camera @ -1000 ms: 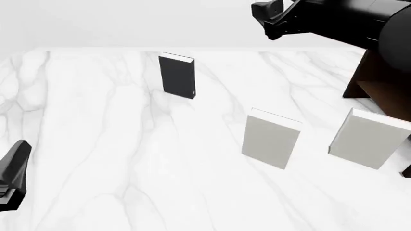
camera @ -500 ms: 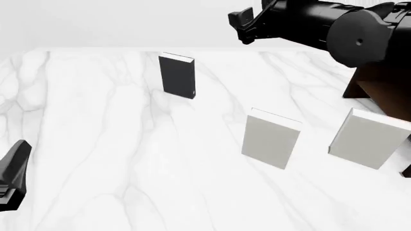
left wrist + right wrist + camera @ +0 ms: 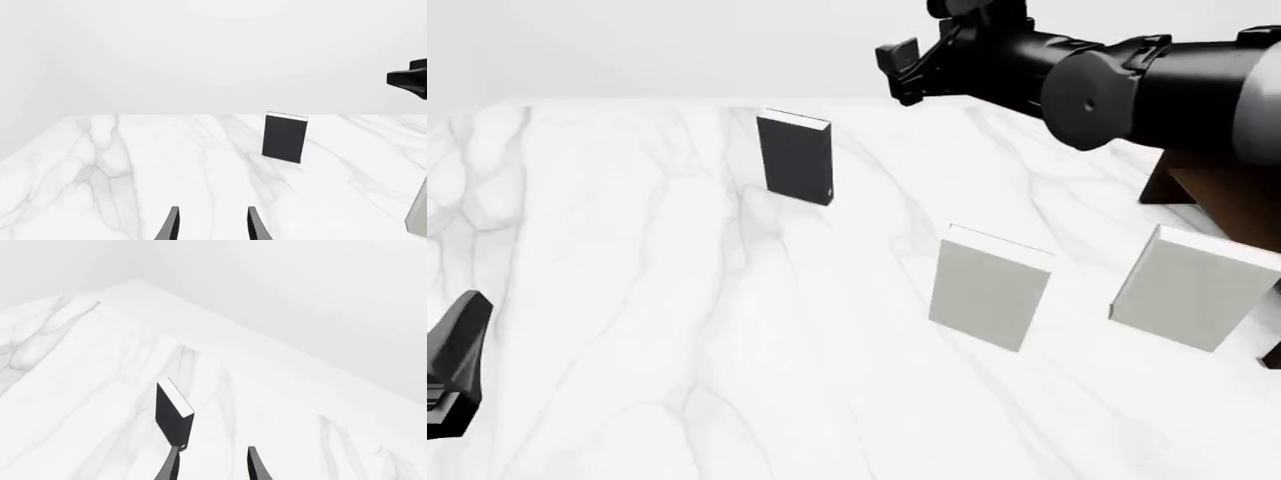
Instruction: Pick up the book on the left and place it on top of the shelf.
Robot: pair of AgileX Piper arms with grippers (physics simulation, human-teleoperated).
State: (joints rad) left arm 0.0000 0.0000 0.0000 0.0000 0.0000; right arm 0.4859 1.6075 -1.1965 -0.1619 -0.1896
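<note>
The book (image 3: pixel 795 158) stands upright — right gripper (image 3: pixel 910 68) hovers open and empty above, to its right.

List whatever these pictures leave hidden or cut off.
- Shelf: front view, mostly behind the right arm and past the frame edge; its top is unseen.
- Left gripper: left wrist view, only the fingertips show.
- Rightmost pale book: front view, far corner cut off by the edge.

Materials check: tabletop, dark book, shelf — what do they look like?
Tabletop: white marble look, grey veining, smooth matte; likely just a render texture.
Dark book: matte charcoal cover, white page edges, paper-like.
Shelf: dark brown, wood-like; only a corner shows, grain unclear.
</note>
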